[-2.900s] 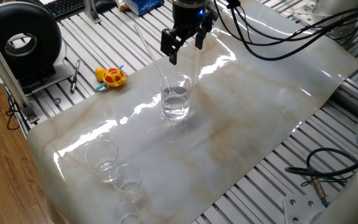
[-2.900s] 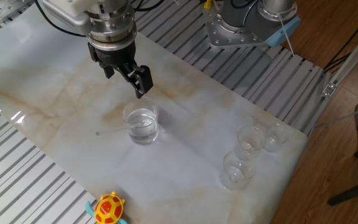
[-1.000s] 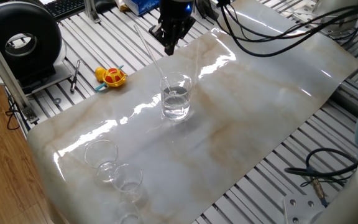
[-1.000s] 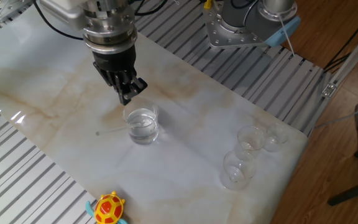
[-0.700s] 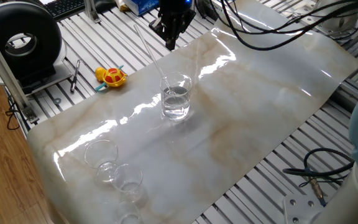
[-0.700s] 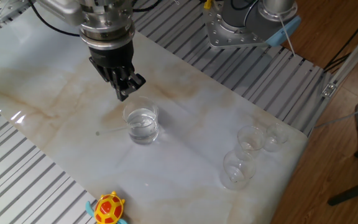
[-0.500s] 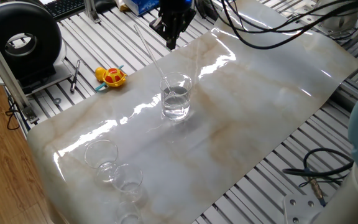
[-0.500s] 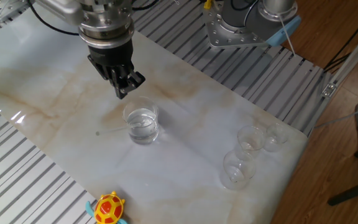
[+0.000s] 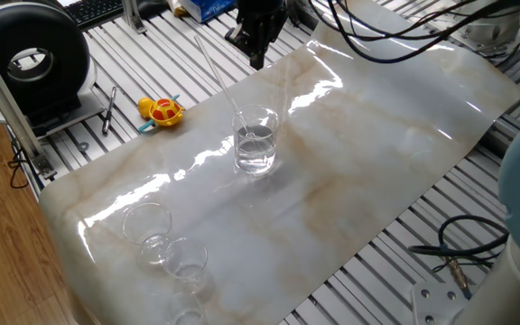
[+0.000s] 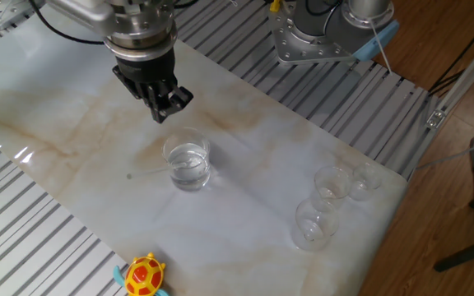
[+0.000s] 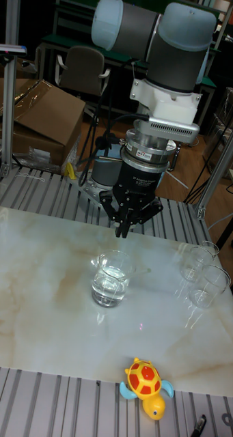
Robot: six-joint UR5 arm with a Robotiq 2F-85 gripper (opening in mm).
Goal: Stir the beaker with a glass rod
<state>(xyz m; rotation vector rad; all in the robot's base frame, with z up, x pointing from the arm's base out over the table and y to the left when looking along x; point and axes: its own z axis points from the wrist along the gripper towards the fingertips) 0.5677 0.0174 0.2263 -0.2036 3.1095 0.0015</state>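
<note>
The beaker (image 9: 256,144) (image 10: 188,164) (image 11: 111,278) stands upright on the marble sheet, with clear liquid in its lower part. The glass rod (image 9: 219,81) rests in it and leans over its rim toward the far left. My gripper (image 9: 257,61) (image 10: 164,111) (image 11: 121,231) hangs above and behind the beaker, well clear of its rim. Its fingers are drawn together to a narrow tip, and nothing shows between them. The rod passes to the left of the fingers without touching them.
A cluster of small glass cups (image 9: 165,244) (image 10: 327,201) (image 11: 201,270) sits at one end of the sheet. A yellow and red toy turtle (image 9: 162,111) (image 10: 144,275) (image 11: 147,382) lies off the sheet's edge. A black round device (image 9: 34,59) and cables (image 9: 459,248) flank the table.
The fingers, apart 2.9 s ago, have come together. Over the last second the gripper has risen a little away from the beaker. Beaker and rod have not moved.
</note>
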